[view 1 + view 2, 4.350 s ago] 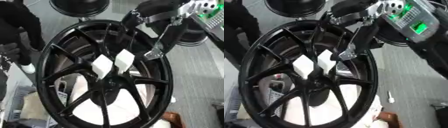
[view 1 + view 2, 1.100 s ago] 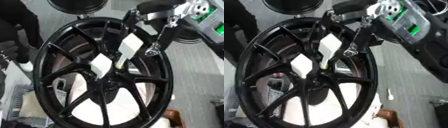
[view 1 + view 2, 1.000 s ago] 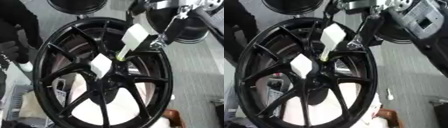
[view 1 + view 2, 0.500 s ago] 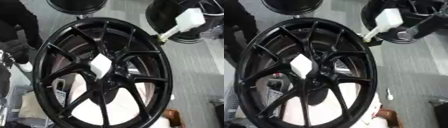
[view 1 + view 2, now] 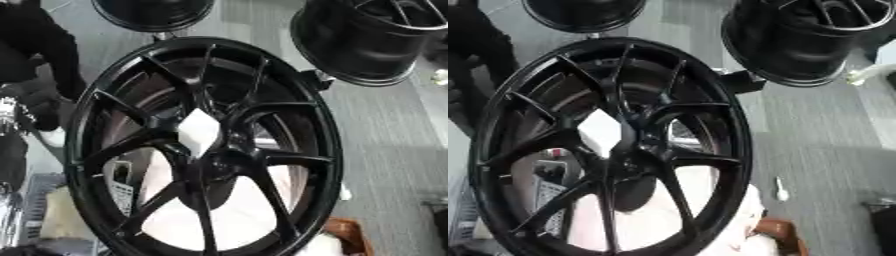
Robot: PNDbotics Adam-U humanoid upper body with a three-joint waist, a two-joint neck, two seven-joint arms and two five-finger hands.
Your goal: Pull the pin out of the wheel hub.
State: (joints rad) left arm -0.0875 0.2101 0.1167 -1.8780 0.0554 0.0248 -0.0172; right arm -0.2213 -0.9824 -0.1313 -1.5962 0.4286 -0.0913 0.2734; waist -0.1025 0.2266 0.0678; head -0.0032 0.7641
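A large black spoked wheel (image 5: pixel 319 150) stands tilted in the middle of both views. One white block (image 5: pixel 199 132) lies on its hub (image 5: pixel 223 162). No pin shows in the hub. At the right edge, away from the wheel, the pale pin tip (image 5: pixel 861 76) pokes in, with a bit of white block (image 5: pixel 887 58) above it. The hand that carries it is out of the picture. My left hand (image 5: pixel 33 96) is a dark shape at the wheel's left rim, below a black arm (image 5: pixel 31 45).
Two more black wheels stand behind, one at the top (image 5: pixel 153 12) and one at the upper right (image 5: pixel 367 42). Grey floor (image 5: pixel 394 150) lies to the right. White cloth (image 5: pixel 210 222) and a brown thing (image 5: pixel 346 232) show under the wheel.
The right hand has drawn the pin and its white block out of the hub, up and to the right, and left the view. One white block stays on the hub.
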